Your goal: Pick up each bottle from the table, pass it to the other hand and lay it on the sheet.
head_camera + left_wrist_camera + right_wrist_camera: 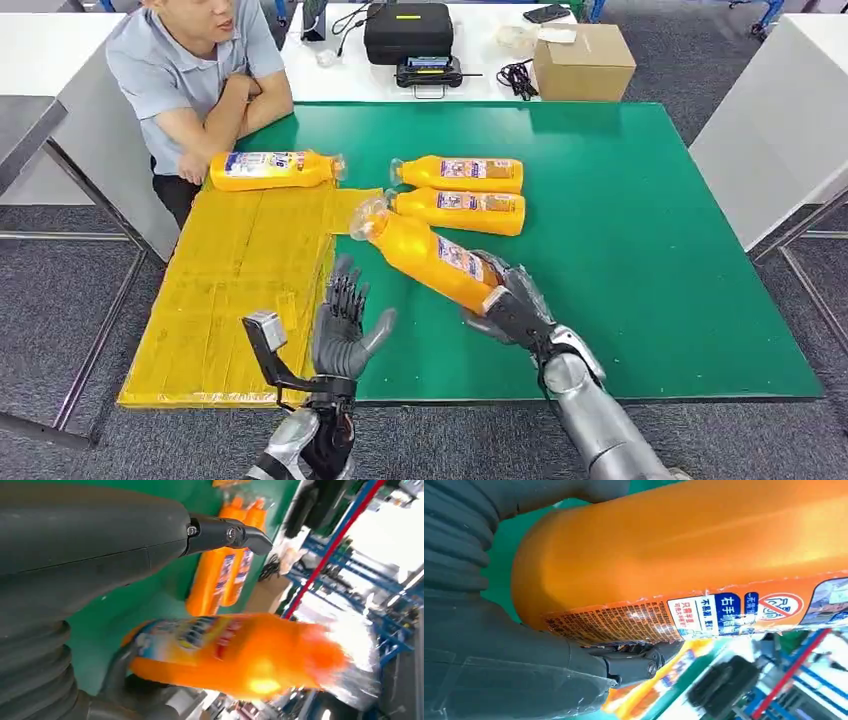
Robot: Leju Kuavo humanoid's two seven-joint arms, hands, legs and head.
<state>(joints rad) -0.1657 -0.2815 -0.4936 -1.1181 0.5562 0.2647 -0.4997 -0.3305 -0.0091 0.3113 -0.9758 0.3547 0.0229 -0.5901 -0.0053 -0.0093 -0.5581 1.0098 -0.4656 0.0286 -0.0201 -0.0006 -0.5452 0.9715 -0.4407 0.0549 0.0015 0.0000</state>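
My right hand (pixel 510 300) grips the base end of an orange bottle (pixel 430 255), held tilted above the green table (pixel 640 250) with its clear cap end pointing toward the yellow sheet (pixel 230 290). The same bottle (pixel 235 655) (pixel 684 545) looms large in both wrist views. My left hand (pixel 345 325) is raised beside the bottle's lower side, fingers spread, holding nothing. Two more orange bottles (pixel 458 174) (pixel 460 210) lie side by side on the table beyond it. A fourth bottle (pixel 272 170) lies at the far edge of the sheet.
A person in a grey shirt (pixel 190 70) sits at the far left corner, arms folded near the sheet. Behind the green table stands a white table with a black case (pixel 408 30), a cardboard box (pixel 583 62) and cables. White tables flank both sides.
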